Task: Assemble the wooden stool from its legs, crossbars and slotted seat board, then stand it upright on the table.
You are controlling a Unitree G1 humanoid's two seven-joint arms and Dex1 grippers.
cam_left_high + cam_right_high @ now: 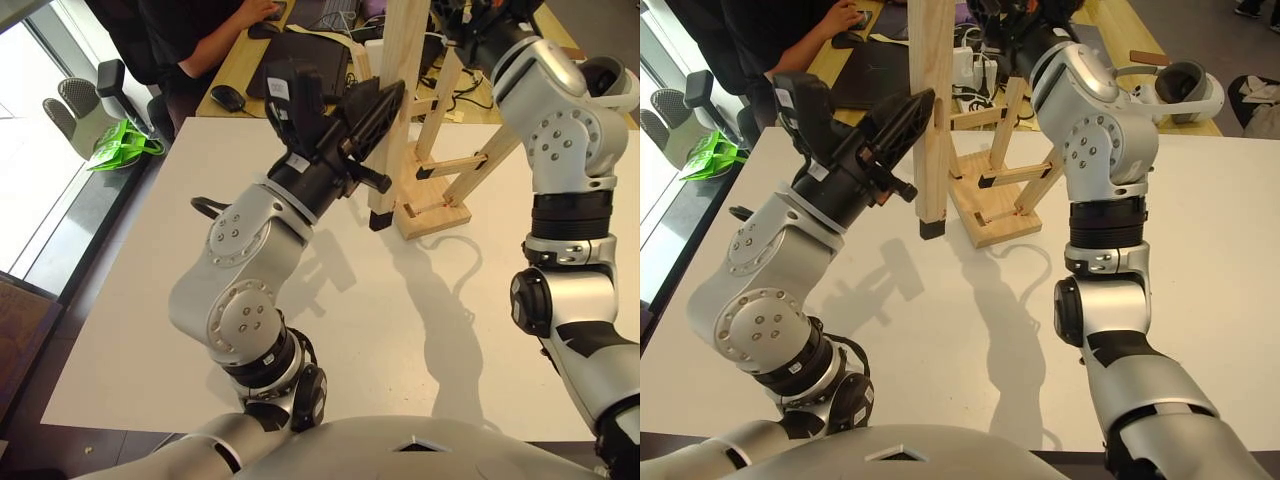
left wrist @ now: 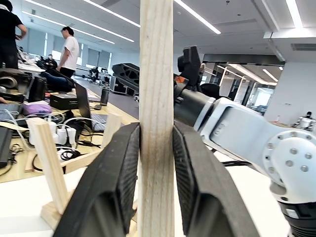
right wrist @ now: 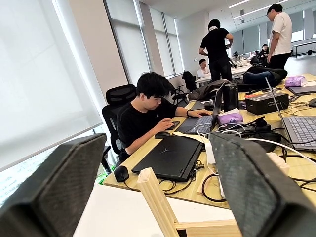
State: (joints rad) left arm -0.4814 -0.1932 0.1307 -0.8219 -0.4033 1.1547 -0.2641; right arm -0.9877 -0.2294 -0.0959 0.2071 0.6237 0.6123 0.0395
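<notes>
My left gripper (image 1: 385, 105) is shut on a loose wooden leg (image 1: 395, 150), held upright with its black-capped foot well above the white table (image 1: 150, 330). In the left wrist view the leg (image 2: 156, 98) is clamped between both black fingers (image 2: 121, 187). Just right of it the slotted seat board (image 1: 440, 218) lies flat on the table with other legs standing up from it, joined by crossbars (image 1: 450, 165). My right gripper (image 3: 158, 143) is open high above this part-built stool, with the top of one leg (image 3: 155, 195) below its spread fingers.
Behind the table's far edge is a wooden desk with a black laptop (image 1: 305, 65), a mouse (image 1: 229, 96) and cables, where a person sits. A green bag (image 1: 122, 145) lies off the table's left side. Bare tabletop stretches toward me.
</notes>
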